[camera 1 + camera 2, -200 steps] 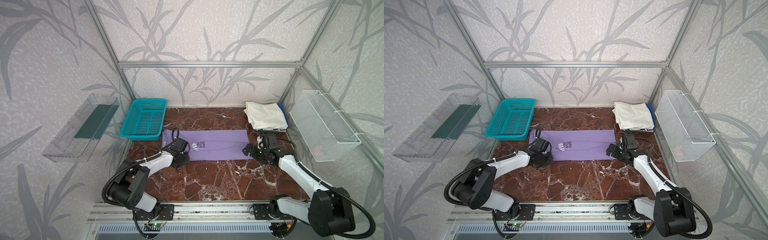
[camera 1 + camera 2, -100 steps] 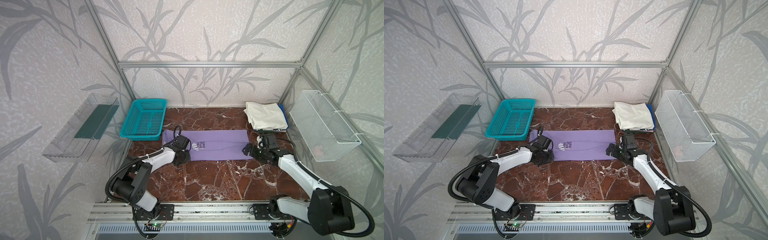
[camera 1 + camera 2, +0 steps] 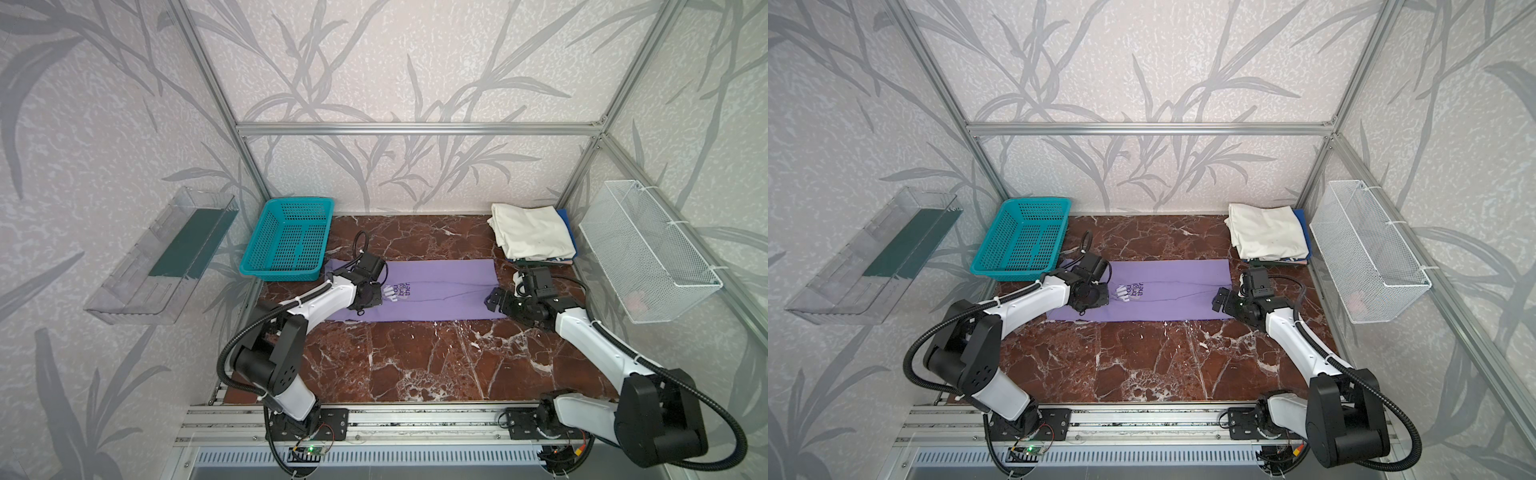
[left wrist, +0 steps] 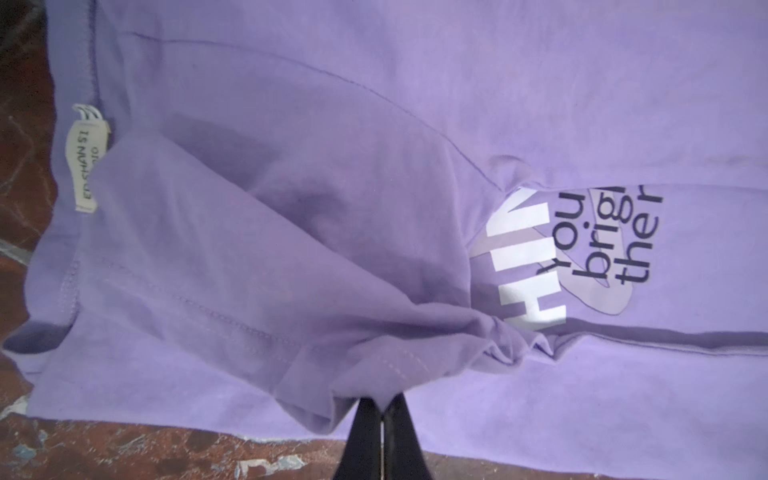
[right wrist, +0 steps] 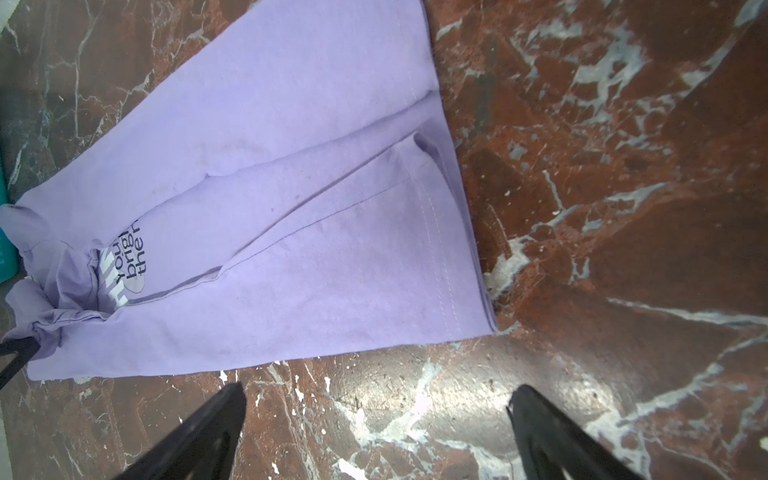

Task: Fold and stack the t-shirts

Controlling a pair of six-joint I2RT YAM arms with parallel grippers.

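The lavender t-shirt (image 3: 440,291) (image 3: 1177,293) lies on the marble table as a long folded band, its chest lettering near the left end. My left gripper (image 3: 370,297) (image 3: 1094,297) (image 4: 381,401) is shut on a bunched fold of this lavender cloth (image 4: 415,124) near the neck label. My right gripper (image 3: 494,299) (image 3: 1221,301) (image 5: 376,392) stands open over bare marble, just off the shirt's hem end (image 5: 291,208), holding nothing. A folded cream-white t-shirt (image 3: 532,232) (image 3: 1266,232) tops a stack at the back right, with blue and dark edges showing beneath.
A teal lattice basket (image 3: 286,272) (image 3: 1017,270) stands at the back left, close to the shirt's collar end. A white wire basket (image 3: 648,253) hangs on the right wall and a clear plastic shelf (image 3: 162,257) on the left wall.
My left gripper has closed on the lavender cloth and shifted a little toward the back along the shirt's left end. The right arm has stayed put.
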